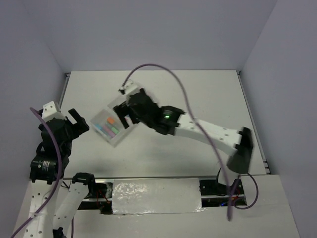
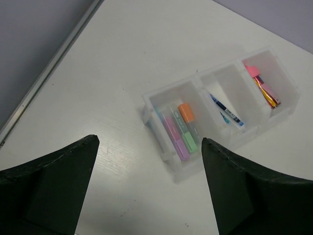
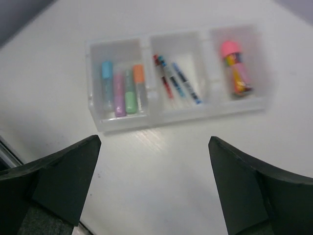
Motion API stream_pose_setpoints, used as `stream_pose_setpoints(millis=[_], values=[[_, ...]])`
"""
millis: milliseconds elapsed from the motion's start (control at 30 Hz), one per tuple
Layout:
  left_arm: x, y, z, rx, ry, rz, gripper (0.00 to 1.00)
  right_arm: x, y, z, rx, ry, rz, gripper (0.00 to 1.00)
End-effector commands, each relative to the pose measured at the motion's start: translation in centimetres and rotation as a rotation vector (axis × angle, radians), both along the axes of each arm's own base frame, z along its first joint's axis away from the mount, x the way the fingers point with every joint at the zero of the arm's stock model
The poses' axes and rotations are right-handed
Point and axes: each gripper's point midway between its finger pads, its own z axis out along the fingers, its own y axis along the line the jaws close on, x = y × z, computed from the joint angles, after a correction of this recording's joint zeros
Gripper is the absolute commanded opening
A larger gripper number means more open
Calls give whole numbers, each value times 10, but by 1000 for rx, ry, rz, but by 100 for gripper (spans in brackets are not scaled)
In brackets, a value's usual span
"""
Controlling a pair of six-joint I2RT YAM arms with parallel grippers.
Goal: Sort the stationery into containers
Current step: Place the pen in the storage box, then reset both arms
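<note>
The translucent white tray point(image 3: 146, 120) lies on the table with three compartments in a row. One end compartment holds a blue bar point(image 3: 107, 83), a purple bar point(image 3: 119, 95), a green bar point(image 3: 130, 98) and an orange-tipped grey piece point(image 3: 139, 76). In the middle compartment lie a red pen point(image 3: 164, 81) and two blue pens point(image 3: 188, 88). The other end holds the pink-capped orange-gold cylinder point(image 3: 234, 68). My right gripper point(image 3: 154, 147) hangs open and empty above the tray point(image 1: 115, 141), over its middle. My left gripper point(image 2: 149, 147) is open and empty, just left of the tray point(image 2: 166, 88).
A purple cable point(image 1: 173, 79) arcs over the right arm. Raised table edges point(image 1: 66, 82) run along the left and right sides. A foil-covered strip point(image 1: 156, 196) lies at the near edge between the arm bases.
</note>
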Motion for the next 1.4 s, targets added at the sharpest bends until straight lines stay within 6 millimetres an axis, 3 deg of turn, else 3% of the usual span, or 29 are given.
stream_pose_setpoints(millis=[0,67,100,133,167,200,300,400,433,633,767,900,1367], values=[[-1,-4,22,44,12,-63,99,-28,-99,122,202,-152,-181,100],[1,-13,23,56,36,-125,99,-46,-142,121,168,-167,-267,100],[-3,-17,26,53,46,-152,99,-58,-171,141,221,-180,-291,100],[-6,-17,27,60,52,-158,99,-64,-186,143,223,-176,-311,100],[-8,-16,29,63,52,-154,99,-67,-213,137,171,-175,-366,100],[-12,-11,34,75,42,-130,99,-75,-237,147,228,-161,-401,100],[-25,-5,46,97,0,-102,99,-88,-293,143,227,-156,-474,100],[-37,0,56,105,-35,-83,99,-99,-336,132,227,-147,-541,100],[-43,2,57,111,-42,-73,99,-107,-359,129,257,-132,-564,100],[-69,9,66,109,-121,-65,99,-131,-429,110,382,-104,-610,100],[-81,12,62,104,-152,-58,99,-138,-443,103,436,-101,-595,100],[-79,14,55,103,-134,-49,99,-139,-453,95,421,-99,-629,100],[-67,16,59,103,-134,-13,99,-139,-454,91,419,-88,-648,100]])
